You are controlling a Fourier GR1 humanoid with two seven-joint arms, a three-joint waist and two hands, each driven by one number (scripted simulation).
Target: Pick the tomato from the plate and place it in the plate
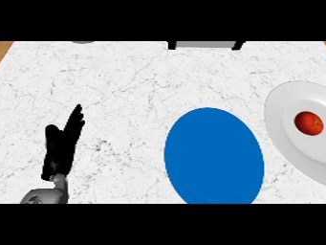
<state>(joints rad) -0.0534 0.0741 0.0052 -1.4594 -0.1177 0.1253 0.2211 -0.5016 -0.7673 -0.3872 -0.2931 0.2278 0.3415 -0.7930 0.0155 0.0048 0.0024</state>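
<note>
1. Tomato: red, round, lying near the middle of the white plate at the desk's right edge. Likely light, smooth-skinned, soft and apt to roll; best taken across its widest part, from above.
2. Blue plate: bare, just left of the white plate; the probable destination.
3. Left hand: fingers straight, holding nothing, resting at lower left, well apart from both plates.
4. Right hand: not visible.
5. Desk: white marbled top.

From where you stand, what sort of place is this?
Probably a kitchen: a marble counter holds a white plate with a tomato and a blue plate.
</note>
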